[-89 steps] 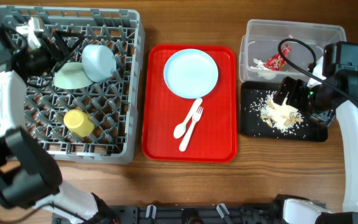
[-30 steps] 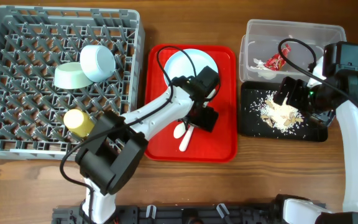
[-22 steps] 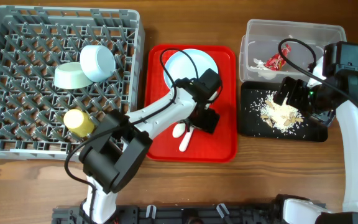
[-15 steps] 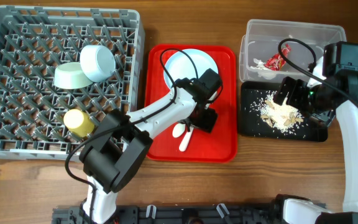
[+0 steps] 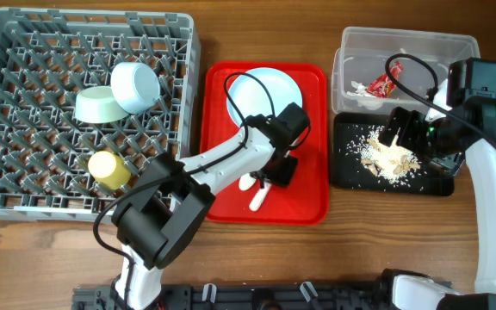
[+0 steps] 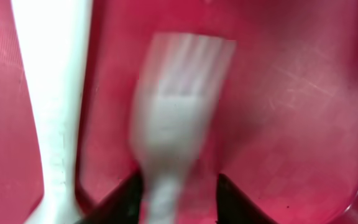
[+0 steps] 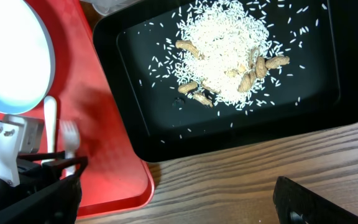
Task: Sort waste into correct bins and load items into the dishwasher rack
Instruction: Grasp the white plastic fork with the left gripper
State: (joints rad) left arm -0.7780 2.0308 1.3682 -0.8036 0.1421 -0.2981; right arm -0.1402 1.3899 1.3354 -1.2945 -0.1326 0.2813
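Since a second ago, left fingers closing in, now flanking handle of blurred white fork lying on red tray; clamp uncertain. White spoon lying just beside. Farther off, right fingers hanging wide apart over black tray holding rice. Wooden worktop lying beneath.
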